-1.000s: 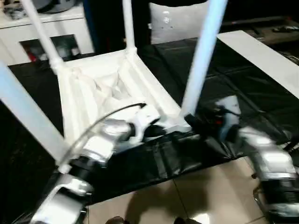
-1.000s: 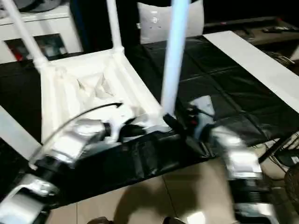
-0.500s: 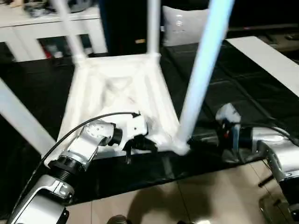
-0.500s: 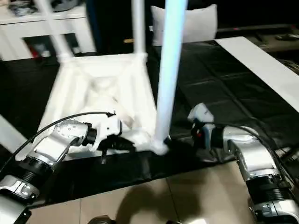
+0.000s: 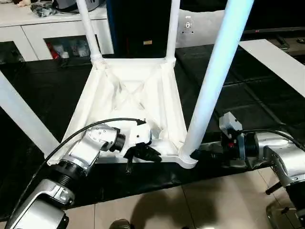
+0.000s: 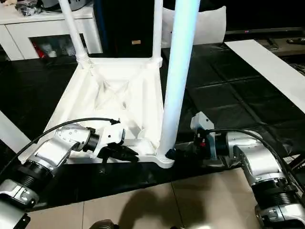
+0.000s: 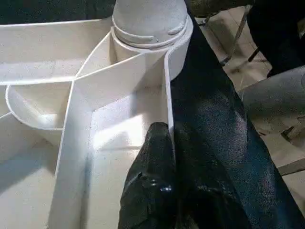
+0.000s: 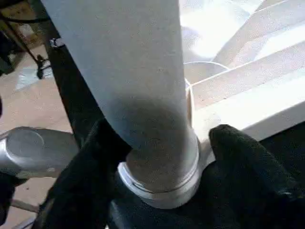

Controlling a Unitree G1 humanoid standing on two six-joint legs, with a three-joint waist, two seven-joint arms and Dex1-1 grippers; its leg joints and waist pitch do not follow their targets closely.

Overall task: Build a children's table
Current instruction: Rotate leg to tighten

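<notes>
The white children's table (image 5: 133, 95) lies upside down on a black mat, its four legs standing up from the corner sockets. My left gripper (image 5: 150, 155) is shut on the thin near rim (image 7: 167, 119), one black finger (image 7: 155, 162) inside the ribbed underside. My right gripper (image 5: 202, 155) stands open around the base of the near right leg (image 5: 214, 81). In the right wrist view its fingers (image 8: 243, 162) sit on either side of that leg (image 8: 143, 86) just above the socket collar, close to it.
The black mat (image 5: 248, 100) ends at tiled floor (image 5: 190, 205) just in front of the table. A white cabinet (image 5: 47, 33) and a grey cushion (image 5: 200, 28) stand behind. A white board (image 5: 276, 62) lies at the right. A black cable (image 5: 81, 133) runs along my left forearm.
The camera has shifted, so the whole scene sits differently. My right gripper's fingers have drawn closer together around the leg's base. The left gripper keeps its hold on the rim.
</notes>
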